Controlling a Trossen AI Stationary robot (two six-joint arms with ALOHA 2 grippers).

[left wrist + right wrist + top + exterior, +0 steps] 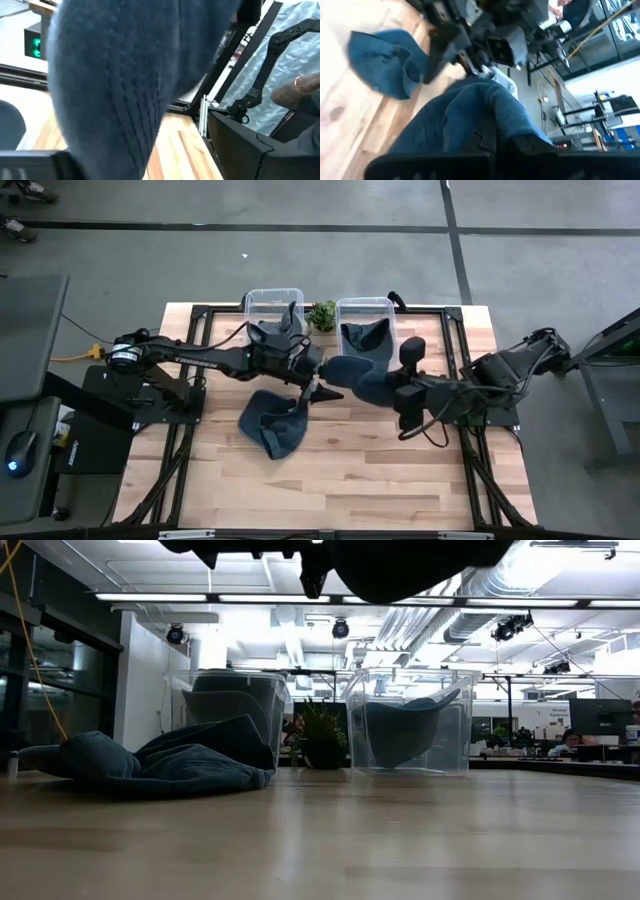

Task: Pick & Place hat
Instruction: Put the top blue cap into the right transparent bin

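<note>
I'm seeing four dark blue hats. One hat [345, 370] is hanging above the middle of the table, held by my right tool as my left one closes on it, its stitched fabric filling the left wrist view [115, 85] and bunching up in the right wrist view [470, 115]. A second hat [272, 423] is lying crumpled and flat on the table at seven o'clock from the raised one. A third [273, 335] is sitting in the left clear bin, a fourth [364, 335] in the right clear bin.
</note>
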